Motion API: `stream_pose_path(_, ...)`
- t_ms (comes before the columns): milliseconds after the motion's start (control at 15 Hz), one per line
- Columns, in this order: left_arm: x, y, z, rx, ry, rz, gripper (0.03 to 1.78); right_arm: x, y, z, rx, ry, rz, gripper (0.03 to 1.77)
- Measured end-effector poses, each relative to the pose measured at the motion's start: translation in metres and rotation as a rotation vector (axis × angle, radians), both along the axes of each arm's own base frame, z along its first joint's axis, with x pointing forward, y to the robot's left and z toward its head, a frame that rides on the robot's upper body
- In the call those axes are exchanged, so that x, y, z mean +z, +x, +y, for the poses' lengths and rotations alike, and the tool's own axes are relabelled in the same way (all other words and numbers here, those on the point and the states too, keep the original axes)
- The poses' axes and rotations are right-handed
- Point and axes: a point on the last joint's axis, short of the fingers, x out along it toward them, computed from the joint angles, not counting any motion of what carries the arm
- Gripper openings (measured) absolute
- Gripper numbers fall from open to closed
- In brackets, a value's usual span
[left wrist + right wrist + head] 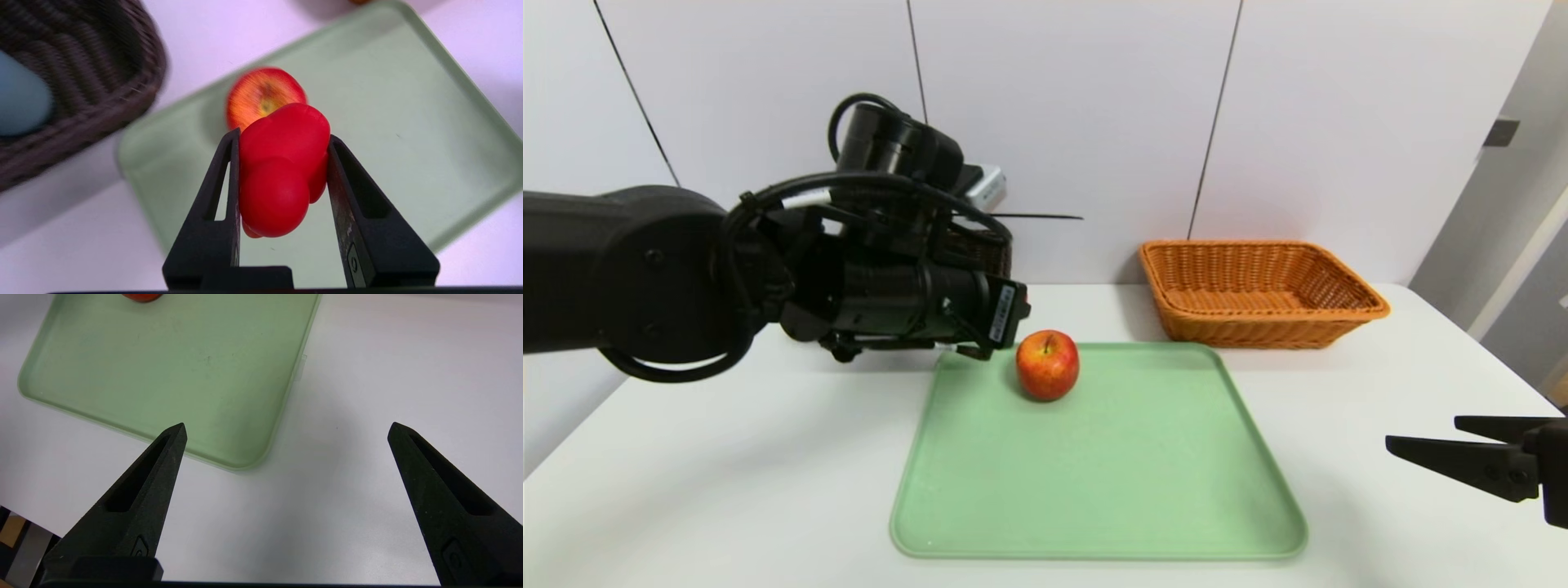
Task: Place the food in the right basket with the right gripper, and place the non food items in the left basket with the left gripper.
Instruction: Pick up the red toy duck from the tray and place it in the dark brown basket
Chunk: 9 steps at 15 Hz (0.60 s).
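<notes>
One apple sat on the one green tray; two baskets stood, orange far right, dark far left. Only the left wrist view showed the left gripper pinching a red toy and something pale blue in the dark basket. The right gripper was spread near right.

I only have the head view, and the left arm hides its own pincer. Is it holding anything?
Observer: Yes. The left pincer is shut on a glossy red lump, held above the tray.
Operator: I glimpse a dark basket behind that arm. Anything in it?
Observer: A pale blue thing lies inside the dark basket; I cannot tell what it is.
</notes>
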Motion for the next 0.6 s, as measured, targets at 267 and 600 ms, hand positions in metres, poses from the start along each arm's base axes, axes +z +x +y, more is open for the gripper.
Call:
stream_pose_path(267,0.015,0.038,0.025,0.097,0.009,-0.073,0.65,0.001,-0.001,0.0,0.0,0.001,-0.004,1.7)
stream_pose_path(600,0.009,0.094,0.04,0.205,0.004,-0.092,0.64,0.002,-0.002,0.0,-0.002,0.002,-0.01,1.7)
